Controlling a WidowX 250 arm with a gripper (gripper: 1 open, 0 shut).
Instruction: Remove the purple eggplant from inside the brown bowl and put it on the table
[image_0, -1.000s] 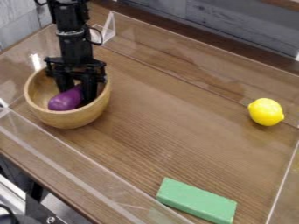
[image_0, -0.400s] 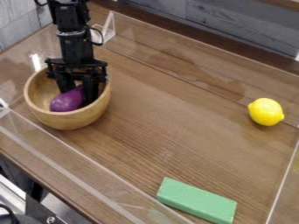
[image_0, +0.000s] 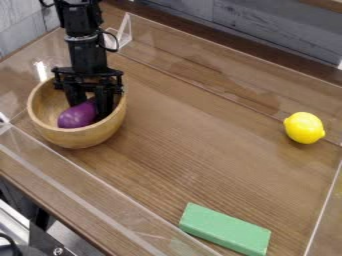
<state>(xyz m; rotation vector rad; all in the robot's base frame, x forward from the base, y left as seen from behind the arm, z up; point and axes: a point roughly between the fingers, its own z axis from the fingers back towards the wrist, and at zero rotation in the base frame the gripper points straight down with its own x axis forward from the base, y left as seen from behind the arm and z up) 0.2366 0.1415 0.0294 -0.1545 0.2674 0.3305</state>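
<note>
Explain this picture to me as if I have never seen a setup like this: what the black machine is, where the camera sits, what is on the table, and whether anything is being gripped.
The black machine is a single robot arm, and its hand reaches down into a wooden bowl. The one camera looks down at the table from above and to one side. Clear plastic walls border the tabletop. In the bowl lies a purple toy eggplant. The hand is shut on the eggplant, which has not been lifted out yet. Elsewhere on the table are a yellow lemon at the right and a green block near the front edge; neither is being touched.
</note>
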